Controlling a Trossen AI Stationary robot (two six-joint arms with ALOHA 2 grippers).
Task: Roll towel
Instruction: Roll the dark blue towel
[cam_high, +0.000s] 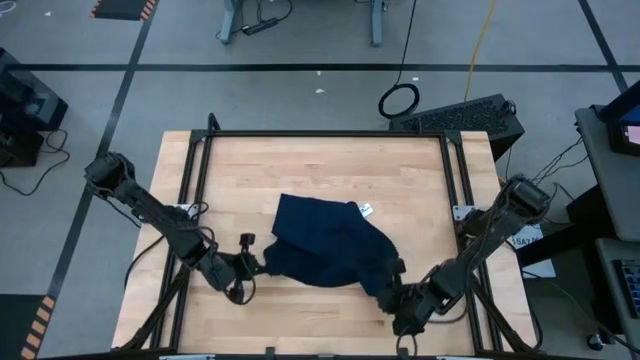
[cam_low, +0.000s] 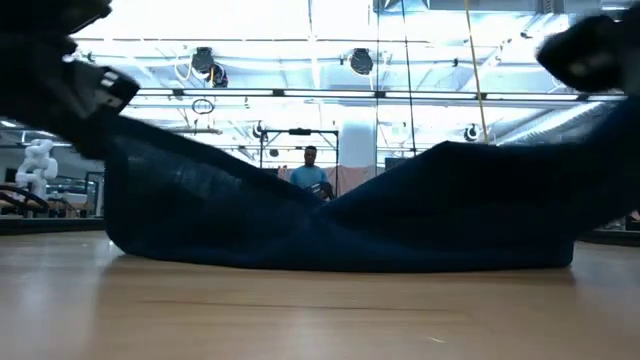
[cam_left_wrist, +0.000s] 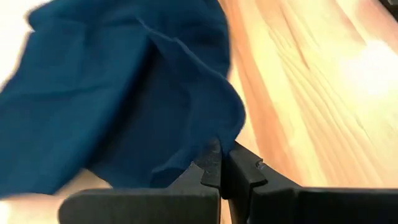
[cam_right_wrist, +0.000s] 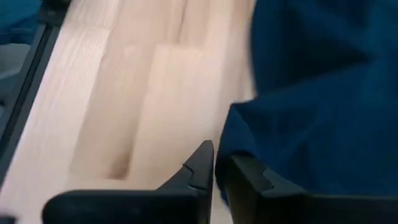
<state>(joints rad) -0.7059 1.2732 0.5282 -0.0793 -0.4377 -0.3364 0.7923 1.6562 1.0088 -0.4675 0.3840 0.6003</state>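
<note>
The dark navy towel (cam_high: 325, 240) lies bunched on the middle of the wooden table, its white tag (cam_high: 366, 210) at its far right edge. In the low view its middle (cam_low: 340, 245) rests on the table, and both ends rise to the grippers. My left gripper (cam_high: 252, 265) is at the towel's near left end and is shut on it. At the near right end, my right gripper (cam_high: 392, 292) is closed on the cloth with only a slit between its fingers. My left gripper pinches a folded tip of the towel's edge (cam_left_wrist: 216, 148) between its two fingers. It comes slanting down from the table's left. The cloth climbs from the table to the fingers (cam_low: 130, 150), lifted at that end. My right gripper has the towel's edge (cam_right_wrist: 225, 158) in the narrow slit between its fingers, slanting down from the right. How many layers, I cannot tell. The cloth rises from the table to that hold (cam_low: 600, 140).
Black frame rails (cam_high: 200, 165) run along the table's left, right and far sides. Bare wood (cam_high: 320, 165) shows beyond the towel and on the near left. A person (cam_low: 310, 172) stands in the room far behind the table.
</note>
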